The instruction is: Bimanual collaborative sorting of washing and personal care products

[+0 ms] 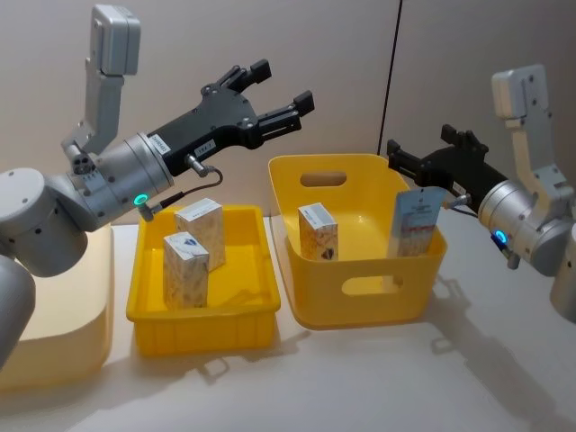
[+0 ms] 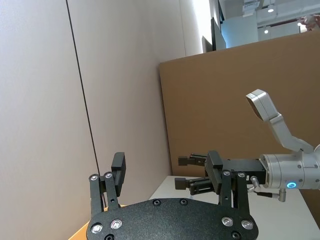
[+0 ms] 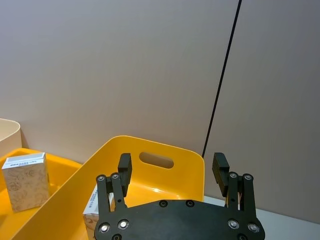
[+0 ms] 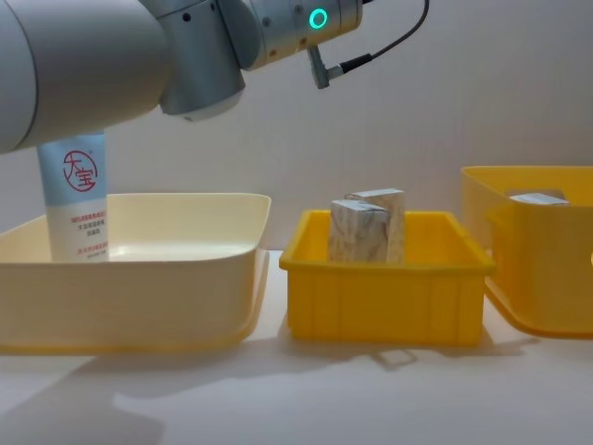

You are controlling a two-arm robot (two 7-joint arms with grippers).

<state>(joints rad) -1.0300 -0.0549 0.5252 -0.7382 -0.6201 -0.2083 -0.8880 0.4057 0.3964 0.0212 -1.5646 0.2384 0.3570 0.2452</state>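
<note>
Two marbled cartons [image 1: 200,229] [image 1: 185,268] stand in the shallow yellow bin [image 1: 148,310]. Another carton [image 1: 318,231] stands in the deep yellow bin [image 1: 360,310], where a white and pale-blue tube [image 1: 416,220] leans against the right wall. A tube with a round red logo [image 4: 74,199] stands in the cream tray [image 4: 130,278]. My left gripper [image 1: 283,84] is raised above the shallow bin, open and empty. My right gripper [image 1: 400,160] hovers just above the leaning tube, open, with nothing between its fingers [image 3: 124,165].
The cream tray [image 1: 54,306] sits at the far left, the shallow bin [image 4: 384,297] in the middle and the deep bin [image 4: 537,269] to the right. Bare white table lies in front of the bins. A wall stands close behind.
</note>
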